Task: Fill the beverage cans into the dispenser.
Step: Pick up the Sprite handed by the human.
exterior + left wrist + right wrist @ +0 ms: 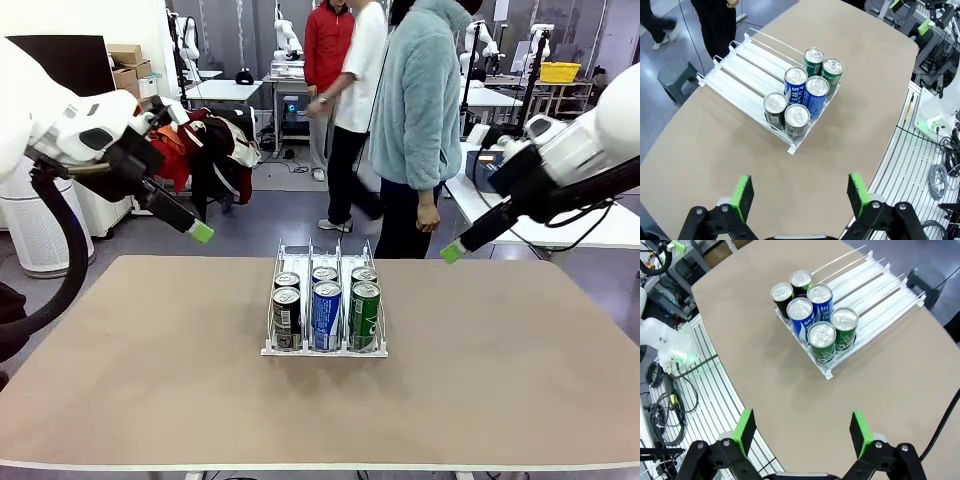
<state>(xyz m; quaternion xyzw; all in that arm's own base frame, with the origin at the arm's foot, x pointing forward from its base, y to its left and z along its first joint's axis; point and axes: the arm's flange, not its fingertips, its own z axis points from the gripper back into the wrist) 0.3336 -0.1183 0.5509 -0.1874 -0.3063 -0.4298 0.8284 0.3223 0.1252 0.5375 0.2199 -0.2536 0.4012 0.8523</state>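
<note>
On the tan table (150, 380), the dispenser (297, 258) holds six beverage cans (327, 312), two per lane. The left tool (800, 179) and right tool (802, 415) hover spread wide, holding nothing.

The tabletop (140, 380) lies open on every side of the dispenser (310, 256) — room to come in from left, right or the near edge. Six beverage cans (327, 314) pack the near end of its three lanes, two deep — only the far stretch of each lane, between thin rails (340, 256), is free. A person (415, 110) stands at the far edge, behind that open end.
</note>
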